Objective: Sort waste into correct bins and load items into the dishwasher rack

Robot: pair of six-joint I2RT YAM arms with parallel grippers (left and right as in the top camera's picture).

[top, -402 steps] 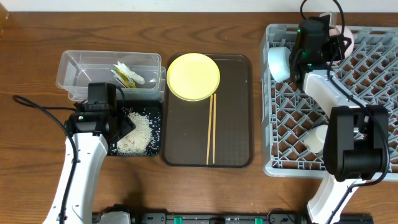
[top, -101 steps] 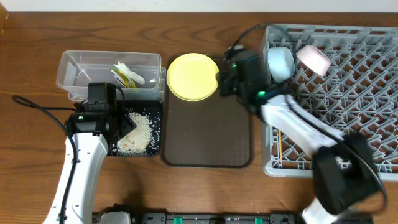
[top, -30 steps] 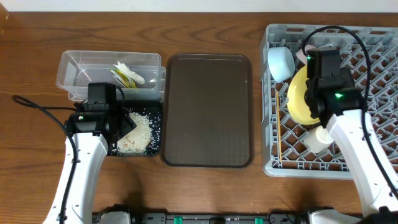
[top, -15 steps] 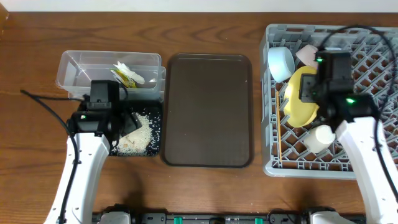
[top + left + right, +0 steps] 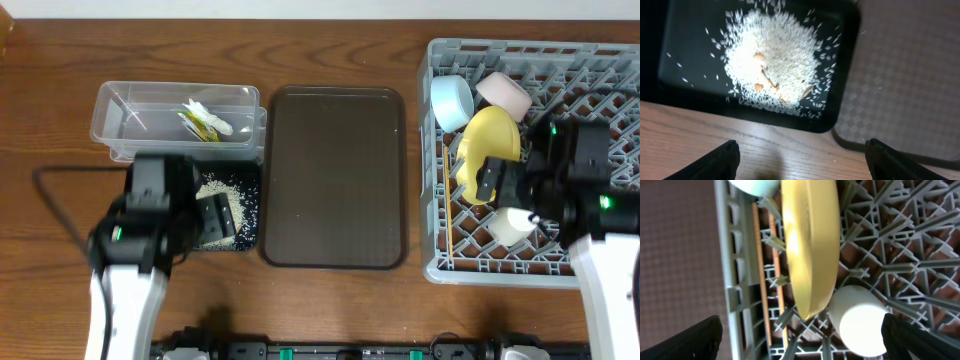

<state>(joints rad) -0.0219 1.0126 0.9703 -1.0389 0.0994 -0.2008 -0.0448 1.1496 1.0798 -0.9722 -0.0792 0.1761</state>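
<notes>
Since half a second ago: right arm has drawn back toward the front of the rack (image 5: 560,62), off the plate (image 5: 488,140). Left arm has risen a little, still over the black tray (image 5: 675,30).

Rack holds all the dishes. Brown tray (image 5: 333,180) is bare. Tub (image 5: 112,118) holds the wrapper (image 5: 205,122) with white scrap.

Plate stands on edge between pegs, leaning. Judged: propped that way for washing. It stands by itself.

Blue bowl (image 5: 452,102) and pale bowl (image 5: 503,92) lie tilted at the rack's far left. Cup (image 5: 512,224) sits just beside the plate's lower edge. Chopsticks (image 5: 760,270) lie along the left wall.

Rice (image 5: 775,60) is heaped in the black tray.

Right gripper (image 5: 801,320): fingers wide apart, empty. Left gripper (image 5: 801,145): fingers wide apart, empty.

Judged: sorting and loading look complete.
</notes>
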